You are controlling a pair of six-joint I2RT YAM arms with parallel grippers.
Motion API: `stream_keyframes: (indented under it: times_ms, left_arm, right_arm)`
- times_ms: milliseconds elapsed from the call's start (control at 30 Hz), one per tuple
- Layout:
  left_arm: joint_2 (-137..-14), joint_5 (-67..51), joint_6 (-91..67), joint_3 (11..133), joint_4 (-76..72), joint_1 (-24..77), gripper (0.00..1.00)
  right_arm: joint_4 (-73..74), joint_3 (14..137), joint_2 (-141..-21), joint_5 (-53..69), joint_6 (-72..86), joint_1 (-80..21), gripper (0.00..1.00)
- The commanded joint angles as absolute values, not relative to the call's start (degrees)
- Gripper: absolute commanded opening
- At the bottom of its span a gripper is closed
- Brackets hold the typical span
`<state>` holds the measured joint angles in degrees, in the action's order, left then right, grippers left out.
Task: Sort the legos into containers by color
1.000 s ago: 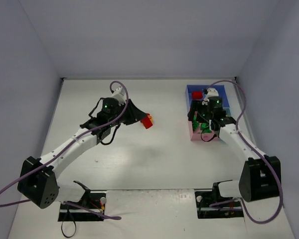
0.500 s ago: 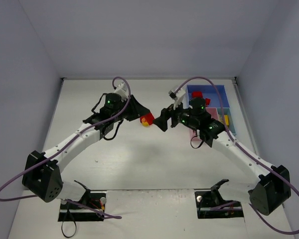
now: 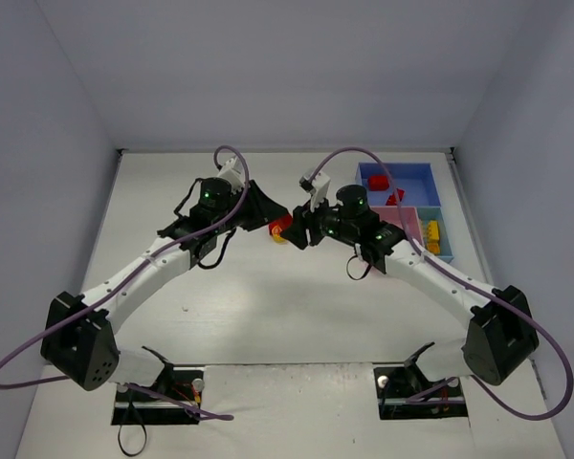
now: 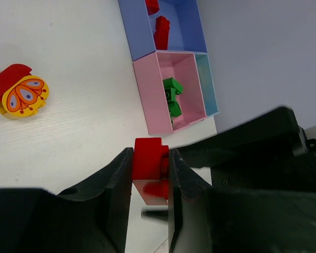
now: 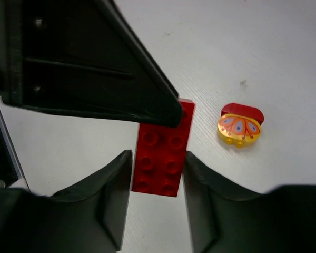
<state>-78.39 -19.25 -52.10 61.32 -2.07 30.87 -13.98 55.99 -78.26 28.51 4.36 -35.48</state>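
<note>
White table. Tray at upper right of top view: red bricks in the blue compartment, green bricks in pink, yellow bricks in light-blue. Arms meet mid-frame. Left gripper is clamped on a long red brick. Right gripper flanks the same brick closely; grip cannot be told. Butterfly piece lies on the table nearby.

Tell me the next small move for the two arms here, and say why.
Probably close the right gripper on the red brick. The left gripper clamps one end of it, and the right fingers flank the free end, apparently not yet squeezing. Gripping first would let the left release without dropping it.
</note>
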Motion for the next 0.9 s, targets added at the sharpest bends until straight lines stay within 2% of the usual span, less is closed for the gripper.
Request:
stream_keyframes:
  times_ms: [0,33,100,133,167,200,300,333,433,667,867]
  left_arm:
    - [-75.1,-19.6,-52.4,62.9,-6.4,31.2,0.0]
    - [-75.1,-19.6,-52.3,62.8,-6.3,31.2,0.0]
    - [-75.1,-20.0,-51.8,62.7,-6.1,31.2,0.11]
    - [-75.1,-19.8,-51.6,62.5,-5.7,31.2,0.17]
    - [-75.1,-19.4,-51.2,62.1,-5.5,31.2,0.35]
    - [-75.0,-19.1,-50.8,62.0,-4.9,31.2,0.45]
    - [-74.3,-16.7,-48.8,61.4,-2.0,30.8,0.71]
    - [-73.6,-15.7,-48.3,61.3,-1.0,30.5,0.75]
    - [-71.6,-12.6,-45.7,60.9,3.4,29.0,0.79]
    - [-66.5,-5.1,-35.5,59.0,9.7,27.9,0.79]
    - [-67.9,-7.9,-29.8,59.0,13.0,27.9,0.79]
  right_arm:
    - [-19.9,59.3,-78.0,26.7,3.8,-36.0,0.34]
    - [-19.9,59.4,-78.0,26.2,3.6,-36.0,0.23]
    - [-19.5,59.4,-78.3,24.4,3.3,-35.9,0.03]
    - [-19.1,59.3,-78.3,23.9,2.7,-35.7,0.0]
    - [-18.8,59.4,-78.3,23.4,2.6,-35.6,0.0]
    - [-18.5,59.3,-78.3,21.7,2.4,-35.1,0.0]
    - [-18.2,58.4,-78.0,19.1,2.2,-32.3,0.0]
    - [-17.8,58.1,-77.9,17.7,2.2,-31.0,0.0]
    - [-16.2,58.4,-78.5,11.9,2.6,-25.4,0.0]
    - [-12.9,62.8,-85.2,-4.1,7.3,-11.5,0.01]
    - [-11.0,72.0,-97.2,-6.4,10.7,-4.5,0.09]
